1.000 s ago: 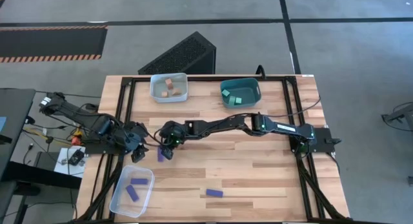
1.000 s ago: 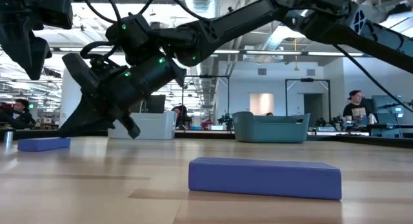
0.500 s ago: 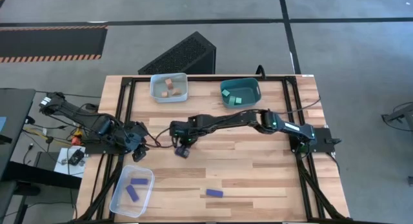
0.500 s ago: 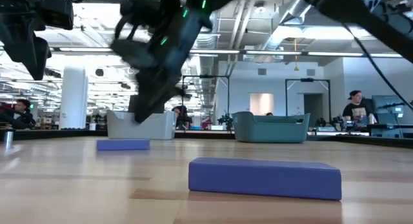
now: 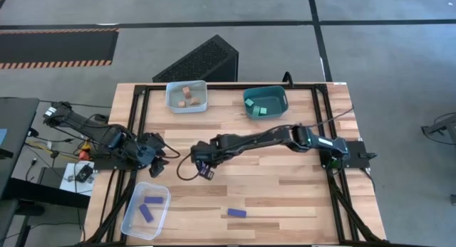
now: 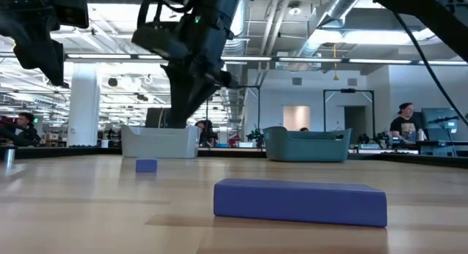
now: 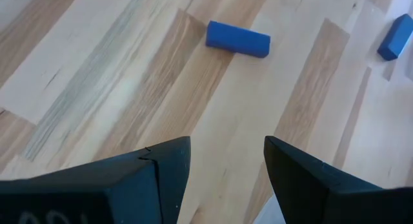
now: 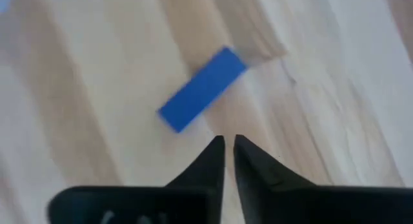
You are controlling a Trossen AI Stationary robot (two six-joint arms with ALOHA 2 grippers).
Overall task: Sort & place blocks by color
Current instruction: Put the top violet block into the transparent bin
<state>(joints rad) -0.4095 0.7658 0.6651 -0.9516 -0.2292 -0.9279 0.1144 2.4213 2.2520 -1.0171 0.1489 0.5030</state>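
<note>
The right gripper (image 5: 200, 164) is pinched almost closed, holding nothing. A blue block (image 5: 207, 173) lies flat on the counter (image 5: 285, 197) just beside it, slanting. The open left gripper (image 5: 158, 156) waits farther away.

High view: straight down over whole bench (image 5: 285, 183). Low view: level at bench-top. Wrist views: close, angled down; both share one blue bar (image 8: 202, 89).

Pale, matt planked wood table (image 5: 285, 183); smooth, matt blue bars (image 7: 237, 39), probably painted wood.
</note>
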